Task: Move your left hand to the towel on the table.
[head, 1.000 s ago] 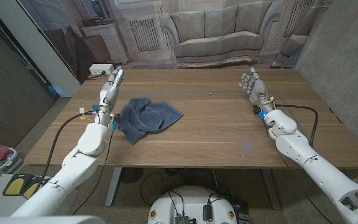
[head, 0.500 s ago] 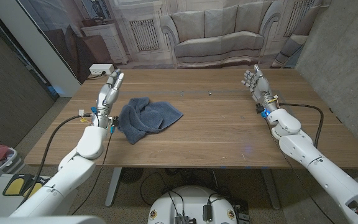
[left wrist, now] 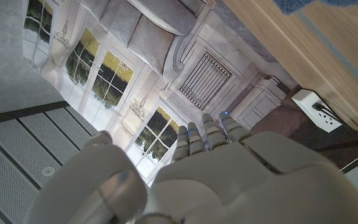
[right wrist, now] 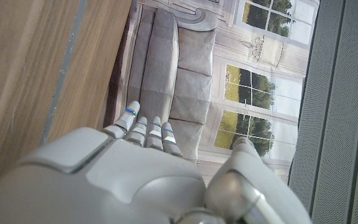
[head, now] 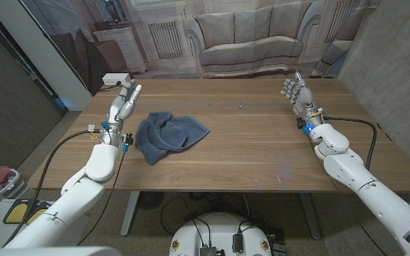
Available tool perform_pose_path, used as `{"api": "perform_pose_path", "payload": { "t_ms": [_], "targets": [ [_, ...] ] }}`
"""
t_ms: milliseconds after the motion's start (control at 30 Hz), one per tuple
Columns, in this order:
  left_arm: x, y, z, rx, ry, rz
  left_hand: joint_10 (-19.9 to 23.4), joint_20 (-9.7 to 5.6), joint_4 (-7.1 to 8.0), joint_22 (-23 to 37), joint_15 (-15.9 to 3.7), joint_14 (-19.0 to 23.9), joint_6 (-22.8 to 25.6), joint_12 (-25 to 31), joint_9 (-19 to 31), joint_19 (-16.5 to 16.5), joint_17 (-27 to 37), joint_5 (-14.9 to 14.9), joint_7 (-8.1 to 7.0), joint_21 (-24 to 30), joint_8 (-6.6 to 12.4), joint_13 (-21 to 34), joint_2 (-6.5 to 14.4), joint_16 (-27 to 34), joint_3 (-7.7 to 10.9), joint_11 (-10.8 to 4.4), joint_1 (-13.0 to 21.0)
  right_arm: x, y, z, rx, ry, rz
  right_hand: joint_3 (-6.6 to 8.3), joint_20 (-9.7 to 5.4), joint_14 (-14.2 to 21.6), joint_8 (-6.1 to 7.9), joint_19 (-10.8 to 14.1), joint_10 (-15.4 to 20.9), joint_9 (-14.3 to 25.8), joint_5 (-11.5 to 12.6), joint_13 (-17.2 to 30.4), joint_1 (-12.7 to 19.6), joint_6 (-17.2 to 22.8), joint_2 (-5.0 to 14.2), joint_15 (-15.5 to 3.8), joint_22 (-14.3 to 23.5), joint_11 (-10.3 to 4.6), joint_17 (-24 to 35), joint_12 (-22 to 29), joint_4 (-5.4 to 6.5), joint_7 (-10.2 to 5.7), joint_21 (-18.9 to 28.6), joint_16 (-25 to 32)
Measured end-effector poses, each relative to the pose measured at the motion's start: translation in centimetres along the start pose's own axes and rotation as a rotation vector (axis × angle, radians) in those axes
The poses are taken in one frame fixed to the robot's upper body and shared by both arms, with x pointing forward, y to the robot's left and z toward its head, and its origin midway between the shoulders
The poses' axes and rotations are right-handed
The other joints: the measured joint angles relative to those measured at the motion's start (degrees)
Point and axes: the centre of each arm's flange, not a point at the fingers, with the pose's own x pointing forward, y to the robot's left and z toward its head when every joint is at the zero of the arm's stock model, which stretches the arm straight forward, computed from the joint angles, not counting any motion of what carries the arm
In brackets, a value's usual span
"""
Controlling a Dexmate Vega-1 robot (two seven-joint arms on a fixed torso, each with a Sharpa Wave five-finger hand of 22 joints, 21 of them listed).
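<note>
A crumpled dark blue towel (head: 168,135) lies on the wooden table (head: 248,153), left of the middle; a corner of the towel (left wrist: 298,5) also appears in the left wrist view. My left hand (head: 122,107) is raised just left of the towel, apart from it, fingers straight and holding nothing. The same left hand (left wrist: 210,168) is seen from behind in its wrist view, fingers extended. My right hand (head: 299,97) stands at the far right of the table, fingers pointing level toward the table's far edge, empty. In the right wrist view the right hand (right wrist: 129,168) appears open beside the table surface.
A white power strip (head: 115,80) lies at the table's far left corner, also seen as a white box (left wrist: 316,111) from the left wrist. A backdrop printed with a sofa (head: 251,39) hangs behind the table. Black cables run along both forearms.
My left hand has drifted a little left and down, away from the towel's edge. My right hand has shifted slightly right and farther back. The towel has not moved.
</note>
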Motion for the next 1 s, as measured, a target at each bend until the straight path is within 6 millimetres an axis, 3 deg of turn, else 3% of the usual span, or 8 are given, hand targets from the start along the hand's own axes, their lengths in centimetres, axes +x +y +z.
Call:
{"api": "perform_pose_path", "payload": {
  "t_ms": [1000],
  "targets": [
    [-1.1,1.3,1.7,0.232,0.026,0.037,0.7,0.0,-0.24,0.0,0.14,0.1,0.6,0.0,0.0,0.0,0.0,0.6,-0.61,-0.3,-0.23,0.0,0.3,0.0,-0.24,-0.3,0.7,-1.1,-1.2,1.3,-0.029,-0.007,-0.03,-0.24,-0.21,0.0,0.0,0.2,0.0,0.0,0.0,0.0,-0.2,0.0,0.15,0.0,0.0,0.0,0.0,0.0,-0.24,0.01,-0.6,0.0]
  ]
}}
